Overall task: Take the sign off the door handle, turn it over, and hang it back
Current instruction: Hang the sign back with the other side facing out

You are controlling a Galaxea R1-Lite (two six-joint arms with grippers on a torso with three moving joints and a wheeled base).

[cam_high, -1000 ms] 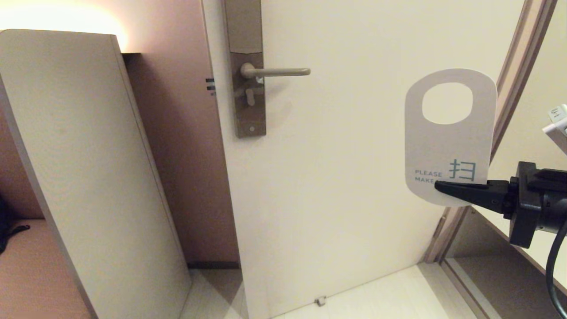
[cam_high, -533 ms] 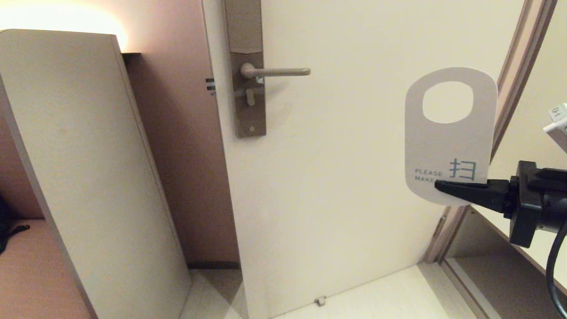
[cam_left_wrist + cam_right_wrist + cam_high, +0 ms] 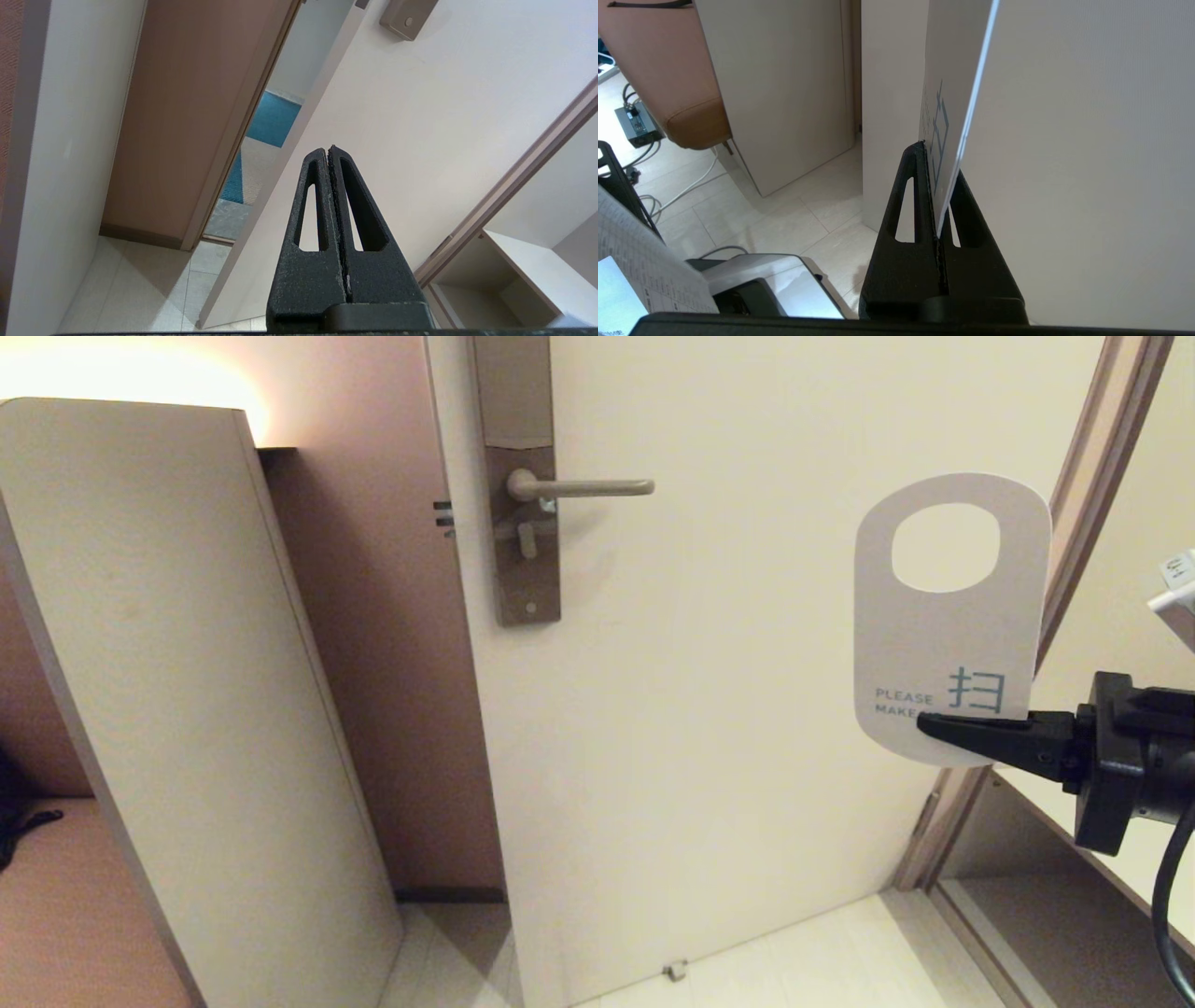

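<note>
From the head view we see the right pincer (image 3: 924, 726) clamped on the lower edge of the sign (image 3: 948, 644), which stands upright with its white side toward us, well to the right of the bare door handle (image 3: 583, 486). The left wrist view shows us the left pincer (image 3: 328, 151) pressed shut on nothing, low before the door (image 3: 420, 130). The right wrist view shows us the sign (image 3: 945, 107) edge-on, gripped between the closed fingers (image 3: 915, 186).

The sign (image 3: 948, 625), pinched at its lower edge by the right tool (image 3: 924, 725), has been raised very slightly against the door since a second ago.
</note>
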